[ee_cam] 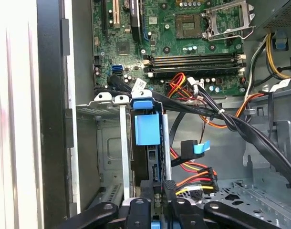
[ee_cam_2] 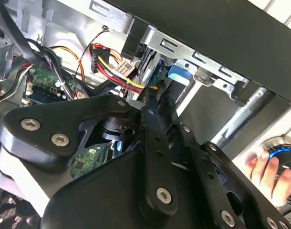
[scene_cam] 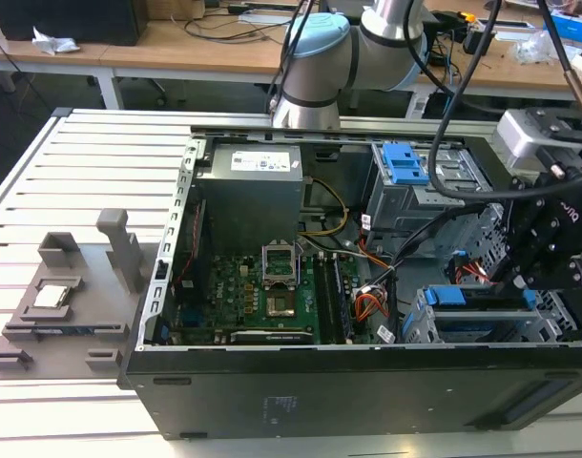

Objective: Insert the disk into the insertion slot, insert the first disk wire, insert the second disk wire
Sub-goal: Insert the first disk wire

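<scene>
Already, inside the computer case, the disk sits in the insertion slot just ahead of the gripper, which is part open. The wires beside it are best squared to the disk before being pressed.

The case: matt black outer panel, grey sheet-metal walls. The insertion slot: dull grey sheet metal. The disk carrier: smooth bright blue plastic. The gripper: matt black, bright metal screws. The table, 9 o'clock of the case in the exterior view: white ribbed metal
</scene>
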